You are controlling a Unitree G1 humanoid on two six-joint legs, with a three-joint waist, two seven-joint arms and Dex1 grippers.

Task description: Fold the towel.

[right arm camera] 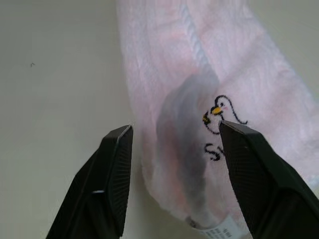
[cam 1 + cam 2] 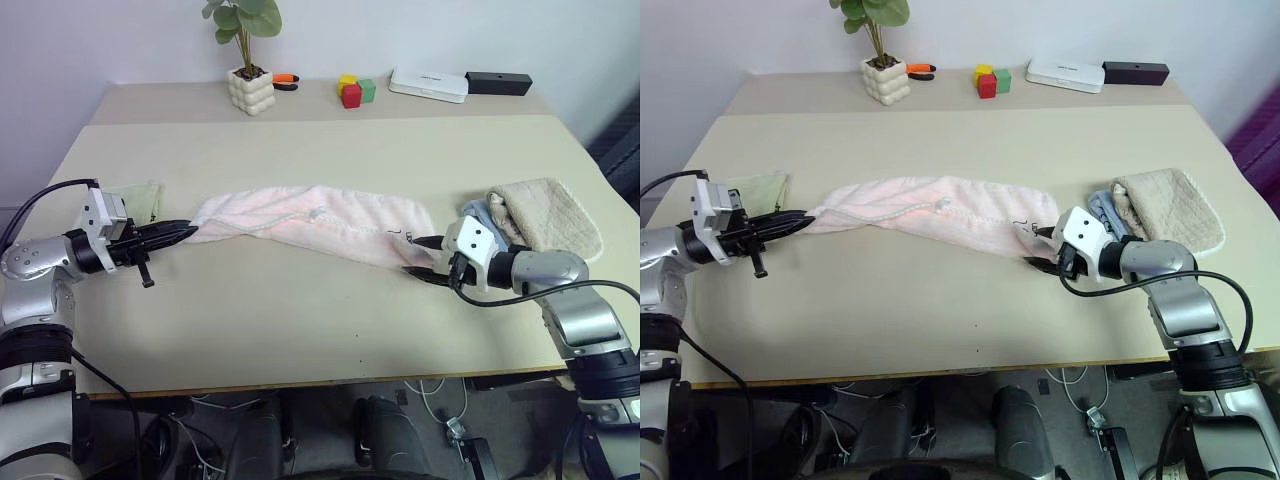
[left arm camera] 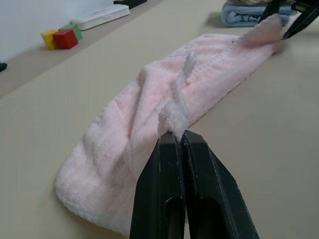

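Left eye view shows the left gripper (image 2: 180, 233) near the desk's left edge, clamped tight on the whitish edging at one end of the towel (image 2: 315, 225) — a pinch that keeps that end anchored, probably so the cloth stays stretched out in a long band. Just behind it lies a light green towel (image 2: 138, 200), apart from the work. The pink towel runs across the middle of the desk (image 2: 330, 320), lying flat but bunched lengthwise. At its far end, toward the desk's right edge, the right gripper (image 1: 174, 137) stands with jaws apart astride the corner with the cartoon print (image 1: 219, 115), holding nothing — seemingly letting go or regrasping. Behind it rests a beige towel (image 2: 550, 215).
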